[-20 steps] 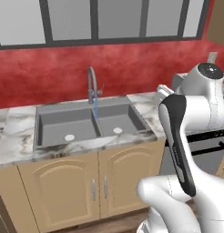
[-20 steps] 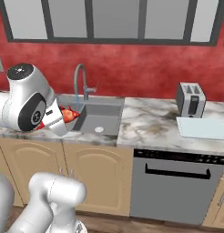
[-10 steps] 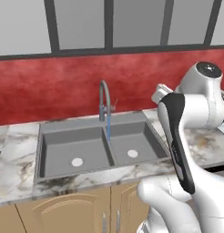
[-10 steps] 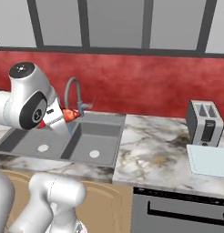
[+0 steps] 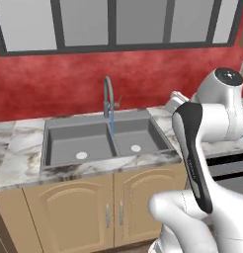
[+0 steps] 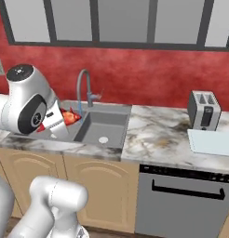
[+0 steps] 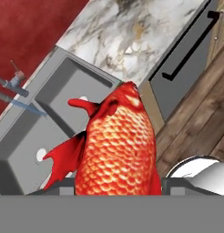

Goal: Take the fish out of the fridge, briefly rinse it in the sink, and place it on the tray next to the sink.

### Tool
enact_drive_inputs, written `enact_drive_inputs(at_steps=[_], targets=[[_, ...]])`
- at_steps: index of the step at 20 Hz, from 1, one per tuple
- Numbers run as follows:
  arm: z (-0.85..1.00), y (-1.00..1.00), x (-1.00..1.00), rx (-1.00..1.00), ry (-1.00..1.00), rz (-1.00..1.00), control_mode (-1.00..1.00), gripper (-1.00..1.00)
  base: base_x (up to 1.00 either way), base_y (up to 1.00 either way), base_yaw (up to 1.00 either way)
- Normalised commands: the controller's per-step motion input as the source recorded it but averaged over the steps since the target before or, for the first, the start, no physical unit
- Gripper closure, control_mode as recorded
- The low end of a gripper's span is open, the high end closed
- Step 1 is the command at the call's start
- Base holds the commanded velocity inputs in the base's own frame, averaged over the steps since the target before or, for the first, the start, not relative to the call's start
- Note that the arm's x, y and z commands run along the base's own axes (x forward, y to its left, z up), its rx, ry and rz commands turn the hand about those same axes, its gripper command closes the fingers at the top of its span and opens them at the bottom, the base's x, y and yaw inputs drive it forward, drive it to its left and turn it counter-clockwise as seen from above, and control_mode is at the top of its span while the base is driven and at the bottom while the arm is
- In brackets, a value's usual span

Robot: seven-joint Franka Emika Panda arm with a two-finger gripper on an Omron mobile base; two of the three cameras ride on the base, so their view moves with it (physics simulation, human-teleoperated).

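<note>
- No brand, label or writing can be read on anything in these views.
- The fish [image 7: 117, 145] is red-orange with a clear scale pattern, darker red fins at its side and a rounded head pointing away from the hand camera.
- In the right base view the fish [image 6: 70, 116] sits at the end of the arm, held above the left part of the sink [image 6: 105, 126], beside the faucet [image 6: 83, 90].
- The gripper [image 7: 117, 184] is clenched on the fish; its fingertips are mostly hidden behind the body, so the exact contact is hard to make out.
- The arm is folded, the hand angled down toward the sink's right basin.
- A thin blue stream runs from the faucet [image 5: 108, 96] into the sink [image 5: 106, 141].
- A toaster [image 6: 204, 109] and a pale tray [image 6: 212, 142] stand on the marble counter [image 6: 153, 137] well right of the sink, above a dishwasher [image 6: 181, 200].
</note>
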Motion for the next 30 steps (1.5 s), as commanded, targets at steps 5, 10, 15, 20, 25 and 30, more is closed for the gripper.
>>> enact_drive_inputs(at_steps=[5,10,15,20,25,30], targets=[[0.0,0.0,0.0,0.0,0.0,0.0,1.0,1.0,0.6,0.0,0.0],[0.0,0.0,0.0,0.0,0.0,0.0,1.0,1.0,0.76,0.0,0.0],[-0.05,-0.09,0.06,0.0,0.01,0.02,-1.0,1.0,0.05,-0.06,0.01],[-0.39,-0.5,0.71,0.19,0.23,0.25,-1.0,1.0,0.0,0.0,0.0],[-0.59,-0.02,0.54,0.18,0.22,0.34,-1.0,1.0,0.0,0.0,0.0],[-0.83,0.38,0.5,0.06,0.06,0.28,-1.0,1.0,0.0,0.0,0.0]])
